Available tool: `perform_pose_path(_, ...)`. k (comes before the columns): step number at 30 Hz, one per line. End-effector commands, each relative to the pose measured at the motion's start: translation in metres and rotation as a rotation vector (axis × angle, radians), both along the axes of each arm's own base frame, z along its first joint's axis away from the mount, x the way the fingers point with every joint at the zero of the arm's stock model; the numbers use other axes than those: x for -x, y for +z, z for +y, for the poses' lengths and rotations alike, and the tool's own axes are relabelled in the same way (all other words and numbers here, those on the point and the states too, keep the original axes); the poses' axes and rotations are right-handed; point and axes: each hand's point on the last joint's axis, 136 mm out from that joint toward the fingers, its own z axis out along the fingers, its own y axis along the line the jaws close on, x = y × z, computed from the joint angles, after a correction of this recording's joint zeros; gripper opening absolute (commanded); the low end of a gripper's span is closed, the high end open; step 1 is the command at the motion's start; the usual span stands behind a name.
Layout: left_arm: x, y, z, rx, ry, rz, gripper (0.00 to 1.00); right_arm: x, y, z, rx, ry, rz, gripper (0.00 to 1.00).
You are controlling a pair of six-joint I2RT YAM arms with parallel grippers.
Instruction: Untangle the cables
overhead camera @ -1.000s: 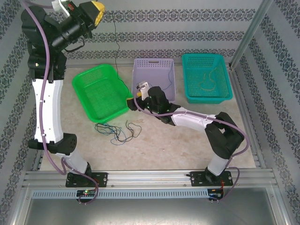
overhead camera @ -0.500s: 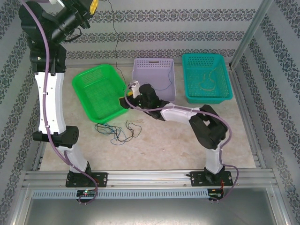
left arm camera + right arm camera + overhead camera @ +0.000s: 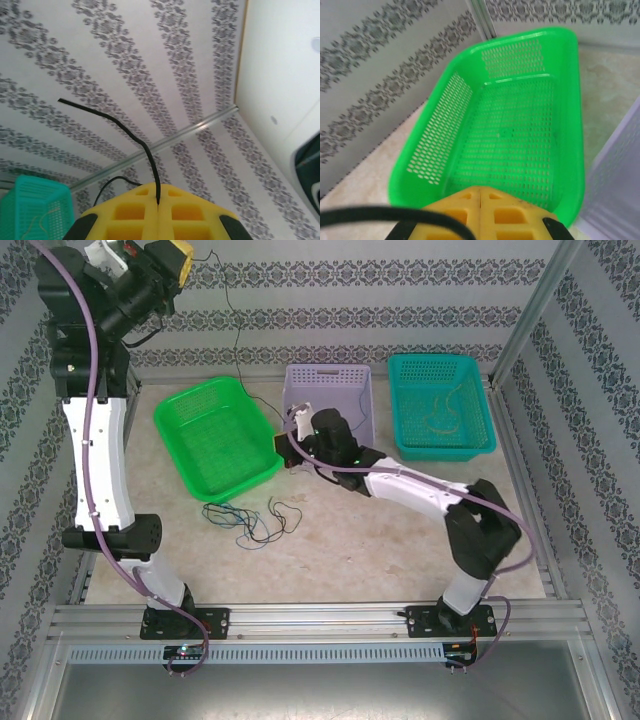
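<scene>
The dark cable (image 3: pixel 237 350) hangs in the air, running from the raised left tool (image 3: pixel 183 251) down in front of the back wall towards the right tool (image 3: pixel 284 446). In the left wrist view the left tool (image 3: pixel 158 197) has its yellow fingers pressed together with this dark cable (image 3: pixel 155 177) pinched in the seam. The free end curves up and away to the left.

The right tool (image 3: pixel 480 192) is closed too, fingers meeting. A blurred stretch of the dark cable (image 3: pixel 370 214) crosses just in front of it, but I cannot tell whether it is actually pinched.

The loose tangle of cables (image 3: pixel 248 518) lies on the desk (image 3: pixel 380 550), just in front of the green basket (image 3: pixel 175 420) and apart from both tools. Bare desk stretches to its right and towards the near rail.

The right tool is held well above the green basket's right side and the narrow gap beside the purple basket (image 3: pixel 300 375). The green basket's rim (image 3: pixel 572 100) lies below and beyond the fingers.

The purple basket holds a blue cable (image 3: pixel 362 405). The teal basket (image 3: pixel 435 358), at the far right next to the frame post, holds a tan cable (image 3: pixel 440 415).
</scene>
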Motion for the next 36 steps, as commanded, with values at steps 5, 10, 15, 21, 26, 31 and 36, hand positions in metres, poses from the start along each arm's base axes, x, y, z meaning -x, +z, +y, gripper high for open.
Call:
perform_pose_path(5,-0.019,-0.024,0.037,-0.215,0.24,-0.009,0.0,0.027,0.017,0.027,0.0,0.115,0.124,0.0)
perform_pose_path(10,-0.026,-0.056,0.068,-0.348,0.411,0.095,0.0,0.0,0.018,0.054,-0.023,0.097,0.14,0.0)
perform_pose_path(15,-0.045,-0.111,0.089,-0.449,0.48,0.232,0.0,-0.028,-0.012,0.09,-0.025,0.089,0.225,0.0)
perform_pose_path(21,-0.059,-0.199,0.1,-0.521,0.474,0.428,0.0,-0.042,-0.073,0.12,0.047,0.084,0.292,0.0)
perform_pose_path(26,-0.059,-0.257,0.105,-0.619,0.442,0.56,0.0,-0.037,-0.087,0.124,0.108,0.085,0.352,0.43)
perform_pose_path(31,-0.062,-0.308,0.113,-0.699,0.417,0.687,0.0,-0.031,-0.047,0.093,0.152,0.02,0.25,0.62)
perform_pose_path(36,-0.081,-0.345,0.115,-0.727,0.386,0.745,0.0,-0.024,-0.014,0.046,0.154,-0.047,0.22,0.7)
